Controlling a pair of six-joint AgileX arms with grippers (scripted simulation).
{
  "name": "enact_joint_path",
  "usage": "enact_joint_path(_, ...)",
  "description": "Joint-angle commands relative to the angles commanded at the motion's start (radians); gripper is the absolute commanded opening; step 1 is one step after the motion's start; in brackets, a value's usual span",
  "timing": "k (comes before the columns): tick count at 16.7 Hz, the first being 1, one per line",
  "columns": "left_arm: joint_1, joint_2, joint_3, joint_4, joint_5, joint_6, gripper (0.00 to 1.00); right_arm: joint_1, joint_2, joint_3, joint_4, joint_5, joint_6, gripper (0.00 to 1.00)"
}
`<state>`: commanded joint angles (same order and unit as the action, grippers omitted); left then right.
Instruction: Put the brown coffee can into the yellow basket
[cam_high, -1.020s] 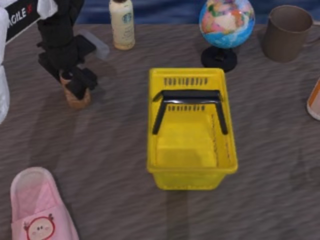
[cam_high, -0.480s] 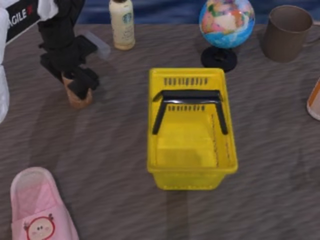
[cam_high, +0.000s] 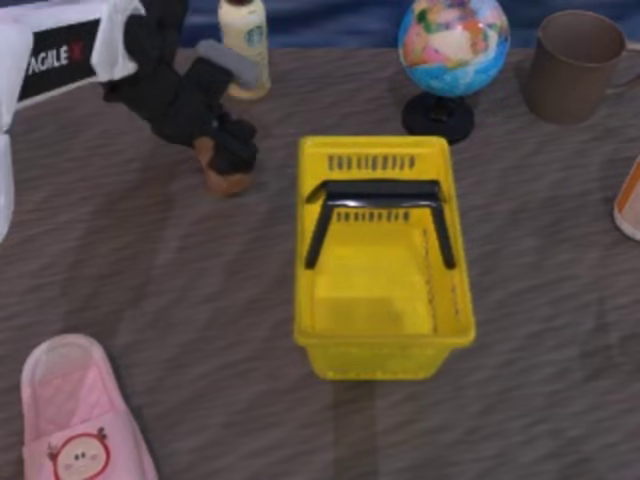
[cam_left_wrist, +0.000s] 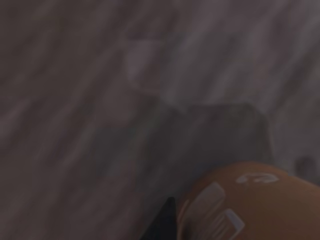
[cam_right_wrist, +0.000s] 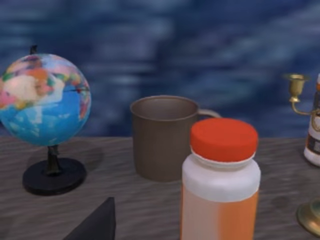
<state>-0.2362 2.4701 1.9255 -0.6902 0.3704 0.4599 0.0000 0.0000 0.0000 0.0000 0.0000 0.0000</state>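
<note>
Since the earlier frames, the small orange-brown cylindrical coffee can (cam_high: 226, 176) is carried rightward and slightly toward the far edge of the grey bench (cam_high: 200, 300) by the left end effector (cam_high: 228, 152), whose black fingers are clamped on it. It is now held just left of the far-left corner of the bright yellow slotted plastic basket (cam_high: 382, 345), apparently raised off the bench. The can is tilted, its lower end showing below the fingers. The basket opening lies to the right of the can and slightly nearer; the black swing handle (cam_high: 380, 192) crosses its far half. The right arm is not seen in the top view.
</note>
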Motion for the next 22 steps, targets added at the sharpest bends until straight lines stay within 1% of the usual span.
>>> enact_joint_path(9, -0.054, -0.206, -0.367, 0.932, 0.579, -0.276, 0.00, 0.000, 0.000, 0.000, 0.000, 0.000, 0.000, 1.00)
enact_joint_path(11, -0.063, -0.251, -0.435, 1.104, 0.690, -0.326, 0.00, 0.000, 0.000, 0.000, 0.000, 0.000, 0.000, 1.00)
enact_joint_path(13, -0.071, -0.289, -0.492, 1.244, 0.783, -0.365, 0.00, 0.000, 0.000, 0.000, 0.000, 0.000, 0.000, 1.00)
enact_joint_path(15, -0.077, -0.320, -0.536, 1.344, 0.853, -0.394, 0.00, 0.000, 0.000, 0.000, 0.000, 0.000, 0.000, 1.00)
enact_joint_path(17, -0.080, -0.339, -0.563, 1.402, 0.895, -0.411, 0.00, 0.000, 0.000, 0.000, 0.000, 0.000, 0.000, 1.00)
enact_joint_path(18, -0.081, -0.344, -0.569, 1.415, 0.905, -0.414, 0.00, 0.000, 0.000, 0.000, 0.000, 0.000, 0.000, 1.00)
enact_joint_path(22, -0.081, -0.345, -0.571, 1.418, 0.907, -0.415, 0.00, 0.000, 0.000, 0.000, 0.000, 0.000, 0.000, 1.00)
